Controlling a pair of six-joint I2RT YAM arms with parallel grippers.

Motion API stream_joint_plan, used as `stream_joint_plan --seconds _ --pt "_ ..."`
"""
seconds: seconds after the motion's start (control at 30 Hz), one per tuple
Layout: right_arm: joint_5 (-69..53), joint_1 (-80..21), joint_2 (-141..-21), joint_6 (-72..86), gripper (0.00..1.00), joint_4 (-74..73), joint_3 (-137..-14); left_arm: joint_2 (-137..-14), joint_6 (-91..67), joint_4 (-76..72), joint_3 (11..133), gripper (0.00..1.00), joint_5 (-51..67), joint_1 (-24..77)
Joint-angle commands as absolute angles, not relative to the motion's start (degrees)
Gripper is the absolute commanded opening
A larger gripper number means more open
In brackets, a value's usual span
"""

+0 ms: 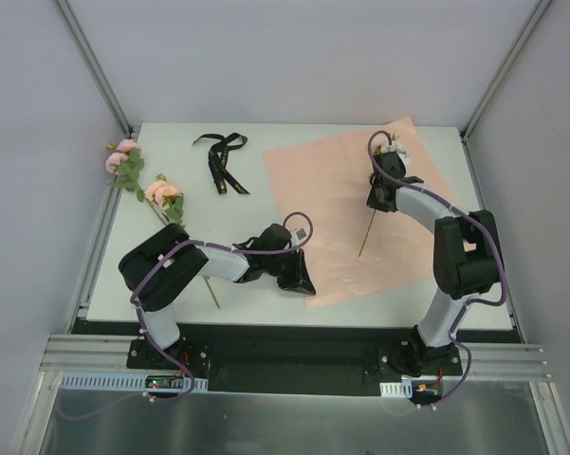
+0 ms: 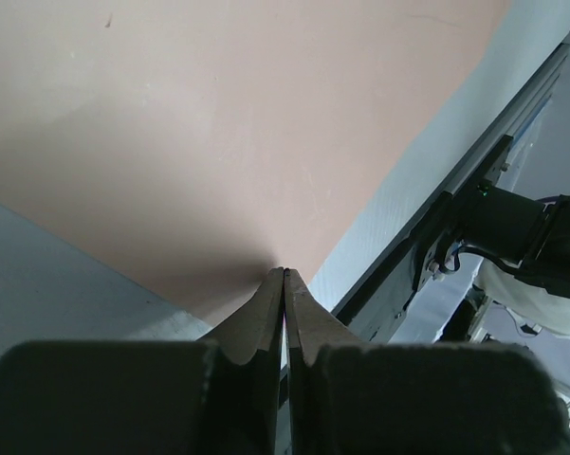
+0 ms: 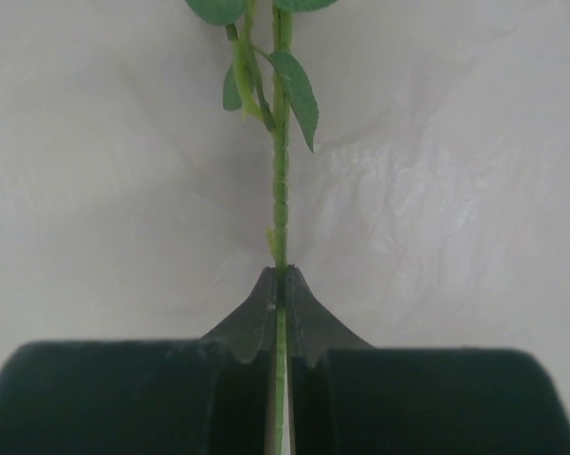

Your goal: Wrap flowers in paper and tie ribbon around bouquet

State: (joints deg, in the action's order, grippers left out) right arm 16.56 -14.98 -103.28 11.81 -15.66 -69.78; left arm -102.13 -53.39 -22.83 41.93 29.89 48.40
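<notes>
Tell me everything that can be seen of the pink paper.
The paper is a large, thin, plain pink sheet, slightly wrinkled, lying flat and askew on the right part of the white table. The left end effector is shut on its near corner. A flower held by the right end effector is over it.

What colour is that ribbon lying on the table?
Black, with faint gold marks; the ribbon shows best in the top external view.

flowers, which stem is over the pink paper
The stem pinched in the right gripper, over the paper; the rear-left flower and its neighbour lie on bare table.
</notes>
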Motion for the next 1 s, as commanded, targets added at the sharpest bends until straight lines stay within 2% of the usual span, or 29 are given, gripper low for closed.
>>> stream_joint_plan --seconds 0.0,0.23,0.43,0.57,0.97 --pt "16.0 -14.15 -97.39 10.63 0.01 -11.6 -67.94 -103.88 -53.79 -25.4 42.97 0.0 32.07 48.87" --pt "22.76 -12.92 -96.32 13.96 0.0 -17.22 -70.66 -104.41 -55.54 -25.4 42.28 0.0 31.55 49.39" --pt "22.85 -12.83 -103.44 12.57 0.0 -20.48 -75.06 -103.54 -57.65 -25.23 42.01 0.0 30.77 50.71" --pt "17.41 -12.83 -105.46 10.2 0.0 -18.89 -74.0 -102.75 -58.36 -24.61 41.92 0.0 30.59 51.59" --pt "11.6 -11.87 -109.07 8.44 0.0 -22.58 -73.48 -104.41 -60.82 -24.35 43.24 0.0 30.32 54.84"
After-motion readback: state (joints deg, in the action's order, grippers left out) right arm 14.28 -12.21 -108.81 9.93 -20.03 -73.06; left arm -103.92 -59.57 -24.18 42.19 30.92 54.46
